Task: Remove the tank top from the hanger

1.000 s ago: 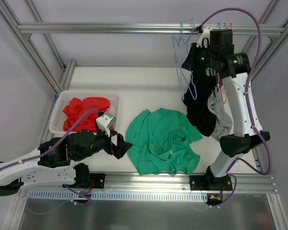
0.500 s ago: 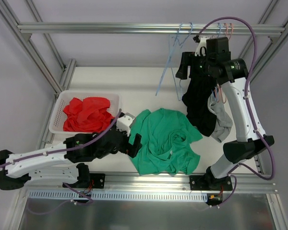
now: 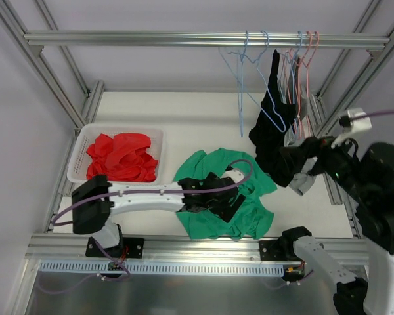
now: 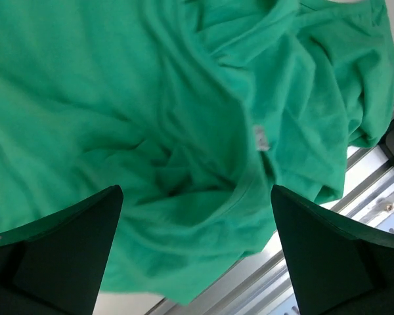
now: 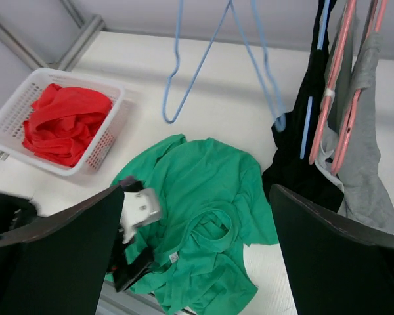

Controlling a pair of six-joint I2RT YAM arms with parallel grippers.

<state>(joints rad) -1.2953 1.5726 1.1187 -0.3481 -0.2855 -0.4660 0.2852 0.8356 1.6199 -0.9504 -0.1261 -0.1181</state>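
Spread over the green tank top (image 3: 207,174) at lower centre, the left gripper (image 4: 192,193) could drag it off the table's (image 3: 184,118) near edge; the right gripper (image 5: 196,197), spread too, holds nothing.

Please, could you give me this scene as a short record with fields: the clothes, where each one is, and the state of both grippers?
green top: crumpled on the table, on no hanger
black garment: hanging on a blue hanger from the rail
basket: holds red cloth
left gripper: open, over the green top
right gripper: open, holding nothing
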